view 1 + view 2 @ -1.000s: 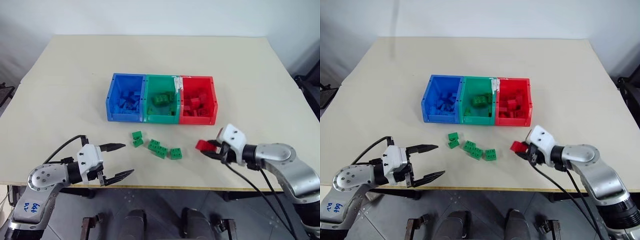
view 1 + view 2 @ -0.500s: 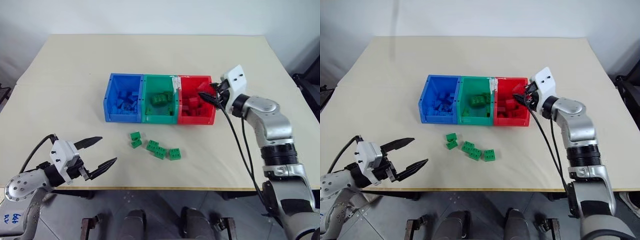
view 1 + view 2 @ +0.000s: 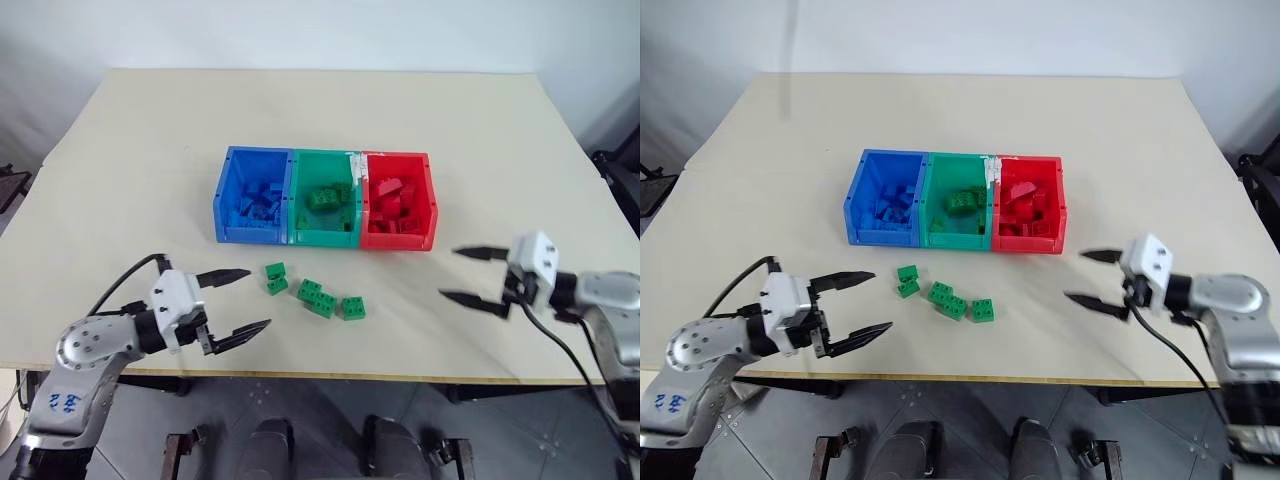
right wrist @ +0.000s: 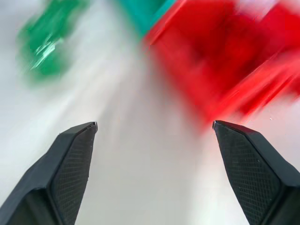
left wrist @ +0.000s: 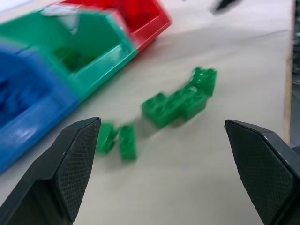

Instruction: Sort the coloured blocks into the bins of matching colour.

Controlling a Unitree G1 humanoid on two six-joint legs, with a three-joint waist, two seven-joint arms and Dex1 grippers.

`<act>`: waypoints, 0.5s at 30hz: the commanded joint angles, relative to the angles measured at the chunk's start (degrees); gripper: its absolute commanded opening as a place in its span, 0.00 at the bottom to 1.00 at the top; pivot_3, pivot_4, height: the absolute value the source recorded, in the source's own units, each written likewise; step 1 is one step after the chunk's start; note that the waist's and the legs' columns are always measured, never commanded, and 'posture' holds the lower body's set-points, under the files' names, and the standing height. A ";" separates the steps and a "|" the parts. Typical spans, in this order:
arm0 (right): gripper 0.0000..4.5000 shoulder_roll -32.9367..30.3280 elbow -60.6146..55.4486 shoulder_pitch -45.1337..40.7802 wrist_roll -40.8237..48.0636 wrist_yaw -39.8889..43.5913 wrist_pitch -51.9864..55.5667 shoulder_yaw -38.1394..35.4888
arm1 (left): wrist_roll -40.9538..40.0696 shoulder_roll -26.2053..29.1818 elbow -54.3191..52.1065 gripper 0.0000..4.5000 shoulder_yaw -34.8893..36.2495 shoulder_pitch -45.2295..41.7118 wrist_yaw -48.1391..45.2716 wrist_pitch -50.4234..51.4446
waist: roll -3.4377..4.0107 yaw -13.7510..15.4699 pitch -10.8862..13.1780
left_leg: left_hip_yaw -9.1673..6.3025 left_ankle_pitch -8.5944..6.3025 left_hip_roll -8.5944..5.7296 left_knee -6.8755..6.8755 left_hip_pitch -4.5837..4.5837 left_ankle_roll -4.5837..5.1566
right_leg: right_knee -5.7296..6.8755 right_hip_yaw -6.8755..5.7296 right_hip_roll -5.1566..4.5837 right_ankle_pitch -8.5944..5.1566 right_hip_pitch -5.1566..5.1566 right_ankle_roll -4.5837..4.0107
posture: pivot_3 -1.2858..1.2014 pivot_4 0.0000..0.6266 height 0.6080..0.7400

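Note:
Three joined bins stand mid-table: blue (image 3: 250,232), green (image 3: 322,236) and red (image 3: 396,238), each holding blocks of its own colour. A red block (image 3: 388,186) lies on top of the red bin's heap. Several green blocks (image 3: 316,297) lie loose on the table in front of the bins, and they also show in the left wrist view as green blocks (image 5: 180,101). My left gripper (image 3: 258,298) is open and empty, just left of those blocks. My right gripper (image 3: 449,273) is open and empty, in front of and to the right of the red bin.
The cream table (image 3: 330,110) has bare room behind and beside the bins. Its front edge (image 3: 380,376) runs close under both grippers. A white mark (image 3: 352,160) sits on the green bin's rim.
My right gripper carried a red block from the table up to the red bin, let it go there, and swung back toward the front right, now open. My left gripper stays open.

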 commanded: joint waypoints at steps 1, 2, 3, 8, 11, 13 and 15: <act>0.92 -2.12 -1.98 -0.27 0.79 2.64 0.04 -0.39 | -0.45 0.15 0.29 1.00 -1.78 -0.99 -2.46 -0.79 | 0.00 -0.87 0.00 | 0.01 0.00 0.01 0.01 0.02 -0.01 | 0.02 0.01 0.00 0.00 0.00 0.00 | 0.52 0.24 1.00; 0.92 -2.06 -2.95 -0.68 1.32 2.56 2.23 0.37 | -0.21 0.20 0.84 1.00 -2.01 -1.14 -2.63 -0.85 | 0.00 -1.17 0.00 | 0.02 0.01 0.02 0.01 0.05 -0.02 | 0.05 0.02 0.00 0.00 0.00 0.00 | 0.52 0.24 1.00; 0.92 -1.32 -4.24 -1.75 1.63 2.76 3.29 1.72 | -0.18 0.41 1.35 1.00 -1.86 -1.25 -2.87 -0.79 | 0.00 -1.31 0.00 | 0.04 0.02 0.05 0.00 0.09 -0.04 | 0.08 0.05 0.02 0.00 0.00 0.00 | 0.52 0.24 1.00; 0.92 2.20 -13.78 -8.90 2.70 0.64 18.29 11.06 | 0.84 1.89 3.25 1.00 0.32 -0.22 -3.53 -2.47 | 0.01 -1.34 0.01 | 0.02 0.06 0.08 0.02 0.14 -0.11 | 0.19 0.08 0.05 0.00 0.00 -0.02 | 0.52 0.24 1.00; 0.92 5.57 -18.68 -14.79 -0.13 -2.33 26.39 18.94 | -0.73 3.94 2.21 1.00 3.51 3.65 -4.73 -1.06 | 0.01 -1.07 0.01 | -0.01 0.05 0.08 0.03 0.09 -0.11 | 0.17 0.09 0.05 0.00 -0.03 -0.02 | 0.52 0.24 1.00; 0.92 8.17 -19.68 -17.54 -2.85 -3.21 27.64 23.93 | -1.11 4.40 1.36 1.00 6.03 6.69 -4.30 -1.10 | 0.01 -0.96 0.01 | -0.02 0.03 0.07 0.01 0.05 -0.10 | 0.12 0.09 0.05 0.00 -0.08 -0.03 | 0.52 0.24 1.00; 0.92 10.32 -18.67 -19.05 -7.09 -4.95 25.69 27.83 | -1.00 4.54 0.53 1.00 7.96 9.47 -4.08 -1.44 | -0.01 -0.65 0.00 | -0.03 0.01 0.07 0.01 0.00 -0.08 | 0.11 0.08 0.05 0.00 -0.12 -0.03 | 0.52 0.24 1.00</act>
